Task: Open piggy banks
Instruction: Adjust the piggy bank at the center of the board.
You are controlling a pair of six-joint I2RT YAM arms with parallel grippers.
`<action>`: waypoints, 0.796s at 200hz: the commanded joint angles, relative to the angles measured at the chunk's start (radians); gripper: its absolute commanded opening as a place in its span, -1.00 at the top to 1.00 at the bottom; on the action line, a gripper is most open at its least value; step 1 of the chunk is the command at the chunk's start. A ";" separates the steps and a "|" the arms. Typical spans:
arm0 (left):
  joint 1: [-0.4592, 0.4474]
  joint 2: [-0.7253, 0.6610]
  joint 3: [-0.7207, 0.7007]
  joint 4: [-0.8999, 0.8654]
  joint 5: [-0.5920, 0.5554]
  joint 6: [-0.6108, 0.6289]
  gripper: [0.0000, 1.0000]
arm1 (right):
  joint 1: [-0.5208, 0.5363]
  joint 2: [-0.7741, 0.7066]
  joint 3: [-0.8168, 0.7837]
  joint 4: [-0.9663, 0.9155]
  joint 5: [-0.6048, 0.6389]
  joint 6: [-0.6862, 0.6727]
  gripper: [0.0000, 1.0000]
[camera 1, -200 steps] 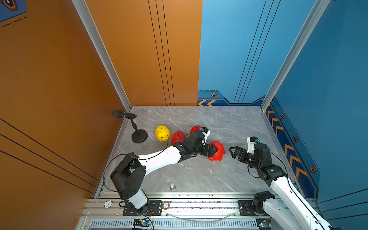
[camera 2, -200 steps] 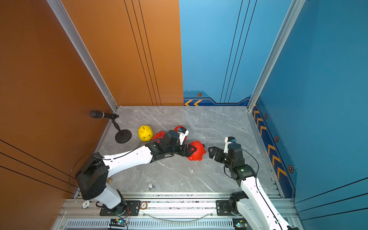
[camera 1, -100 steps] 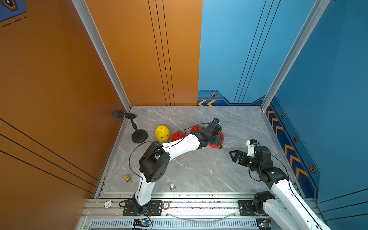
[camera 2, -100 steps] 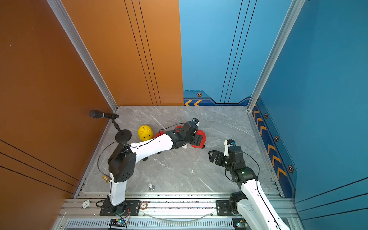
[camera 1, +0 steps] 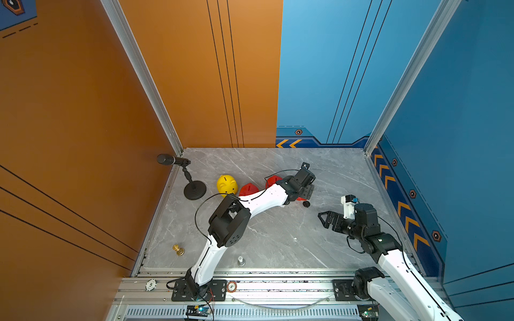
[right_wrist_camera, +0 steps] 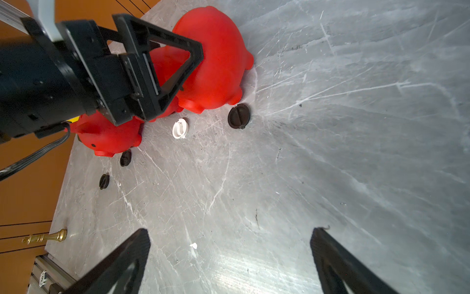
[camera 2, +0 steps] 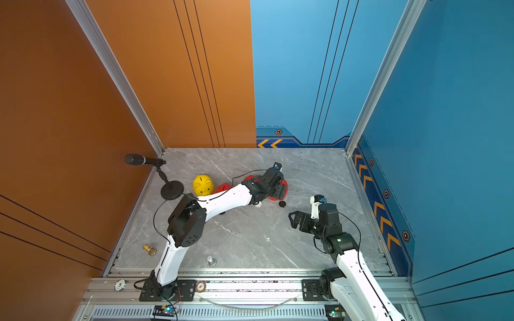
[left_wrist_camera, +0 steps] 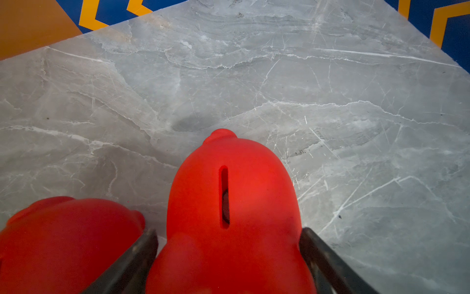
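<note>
1. Jaws of my left gripper (left_wrist_camera: 228, 233) straddle red piggy bank (left_wrist_camera: 254, 183); clamped or loose, cannot tell.
2. Bank stands upright, farthest of the row from microphone stand (camera 1: 194, 189); yellow piggy bank (camera 1: 227, 184) nearest it.
3. My right gripper (right_wrist_camera: 229, 229) gapes empty, well apart from stand.
4. Four plug discs (right_wrist_camera: 239, 115) lie loose: I judge all opened, only release left.

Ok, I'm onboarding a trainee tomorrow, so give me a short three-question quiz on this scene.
1. True or false: the right hand holds a plug.
2. How many loose black plugs show in the right wrist view? A one, B three, C five.
3. Which hand has a red pig between its fingers?

Key: 1 false, it is open and empty. 2 B. 3 the left hand.
</note>
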 commanded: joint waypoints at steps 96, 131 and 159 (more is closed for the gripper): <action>0.013 -0.460 -0.386 0.162 -0.015 0.142 -0.95 | 0.095 0.112 0.100 0.081 0.221 -0.217 -0.99; 0.078 -0.693 -0.647 0.192 -0.141 0.275 -0.95 | 0.148 0.110 0.104 0.215 0.515 -0.389 -0.99; 0.119 -0.878 -0.942 0.405 -0.402 0.441 -0.95 | 0.147 0.111 0.024 0.473 0.707 -0.515 -0.99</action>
